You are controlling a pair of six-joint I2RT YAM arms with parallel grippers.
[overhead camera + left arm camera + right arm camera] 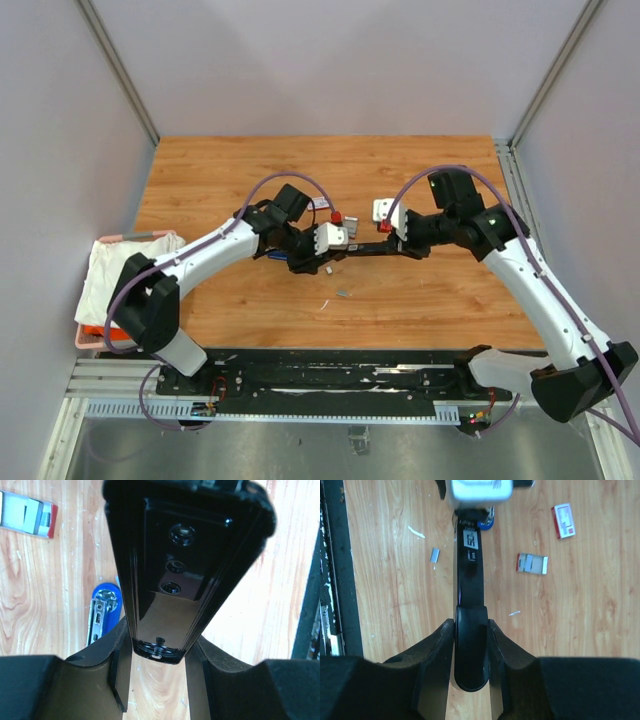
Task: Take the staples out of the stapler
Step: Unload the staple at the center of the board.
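Staples [435, 555], one short silvery-grey bar of them, lie loose on the wooden table [450, 180] near the black stapler [470, 580], on the side toward the arms' bases. Two pale slivers [416, 531] rest on the boards nearby (too small to tell what they are).

The stapler hangs above mid-table, lengthwise between the two arms, and its underside with round dark holes faces the left wrist camera. A white label on its upper face carries dark characters too blurred to read.

The left gripper [158, 655] pinches one end of the stapler, fingers pressed against its sides. The right gripper [470, 630] clamps the rounded opposite end the same way.

The left arm [200, 255] rises from its base at the near left edge, bends at the elbow and reaches inward. The right arm [530, 270] climbs from the near right corner, folds and turns leftward, so the two wrists face each other over the middle of the table.

A blue stapler [102, 612] lies on the wood under the left wrist. Beyond the held stapler sit a small red-and-white flat box [563, 521], its print unreadable, and a grey sleeve with one red end [531, 563], set apart from each other.

At the table's left edge a pink basket [130, 236] holds a crumpled white cloth [120, 265].
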